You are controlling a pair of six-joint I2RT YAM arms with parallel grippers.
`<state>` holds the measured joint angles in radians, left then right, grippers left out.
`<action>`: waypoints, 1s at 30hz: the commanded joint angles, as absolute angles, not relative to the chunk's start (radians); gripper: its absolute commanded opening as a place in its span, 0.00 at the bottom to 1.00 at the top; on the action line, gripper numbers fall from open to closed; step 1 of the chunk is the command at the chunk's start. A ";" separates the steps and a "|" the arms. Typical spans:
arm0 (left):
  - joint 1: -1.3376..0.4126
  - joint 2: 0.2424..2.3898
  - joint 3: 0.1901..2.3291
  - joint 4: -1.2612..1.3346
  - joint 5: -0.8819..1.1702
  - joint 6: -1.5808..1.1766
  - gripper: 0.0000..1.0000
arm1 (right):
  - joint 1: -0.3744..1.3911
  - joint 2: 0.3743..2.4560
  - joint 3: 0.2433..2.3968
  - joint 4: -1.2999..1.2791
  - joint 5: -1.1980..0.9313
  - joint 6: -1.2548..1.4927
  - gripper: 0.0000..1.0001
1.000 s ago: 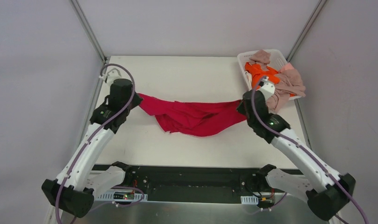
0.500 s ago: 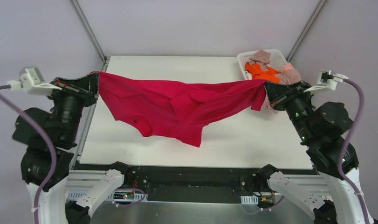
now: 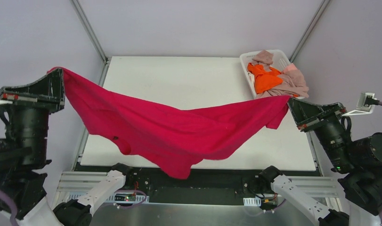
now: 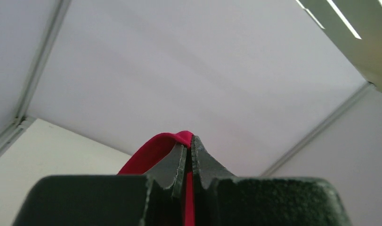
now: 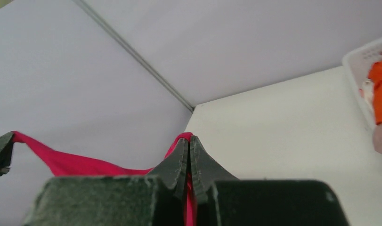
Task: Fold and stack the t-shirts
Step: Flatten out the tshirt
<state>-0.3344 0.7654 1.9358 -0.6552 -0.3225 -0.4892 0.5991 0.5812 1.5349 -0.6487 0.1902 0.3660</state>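
The step in hand appears to be spreading the crimson t-shirt (image 3: 179, 132) in the air before laying it down. To do it well, both arms should probably pull apart evenly until the upper edge loses its sag, then carry the cloth toward the far edge, so that the low hanging fold lands on the worktop (image 3: 179, 75) rather than off its near edge. The left gripper (image 4: 189, 141) is clamped tight on one end of the cloth above the left edge, and the right gripper (image 5: 190, 141) pinches the other end above the right edge. The shirt hangs between them as a broad, creased swag, deepest over the near edge. An orange t-shirt (image 3: 264, 80) and pink-beige t-shirts (image 3: 295, 84) lie bunched in the basket (image 3: 283, 54) at the far right corner.
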 commanded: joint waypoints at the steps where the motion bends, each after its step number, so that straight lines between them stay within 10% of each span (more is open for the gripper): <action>1: -0.337 0.997 1.944 -0.645 -0.571 -0.412 0.00 | 0.596 0.622 1.480 -0.750 0.458 0.410 0.00; 8: -0.222 1.429 1.992 -0.643 -0.617 -0.394 0.00 | 0.584 0.734 1.159 -0.779 0.816 0.524 0.00; 13: -0.137 1.816 2.061 -0.598 -0.461 -0.384 0.01 | 0.375 0.994 0.972 -0.655 0.516 0.599 0.00; 14: -0.137 1.899 2.101 -0.594 -0.425 -0.366 0.14 | 0.335 1.053 0.955 -0.611 0.461 0.605 0.00; 18: -0.137 2.083 2.202 -0.602 -0.316 -0.354 0.96 | 0.298 1.221 1.024 -0.560 0.406 0.585 0.51; 21: -0.138 2.081 2.193 -0.602 -0.267 -0.360 0.99 | 0.298 1.252 1.077 -0.579 0.403 0.575 0.98; 30: -0.232 1.797 1.846 -0.611 -0.184 -0.450 0.99 | 0.299 1.179 0.985 -0.514 0.270 0.541 0.99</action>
<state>-0.1669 2.0052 2.0003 -0.6098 -0.2359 -0.3801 0.2985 1.2320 1.0248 -0.5674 0.3794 0.5644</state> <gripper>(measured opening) 0.990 0.993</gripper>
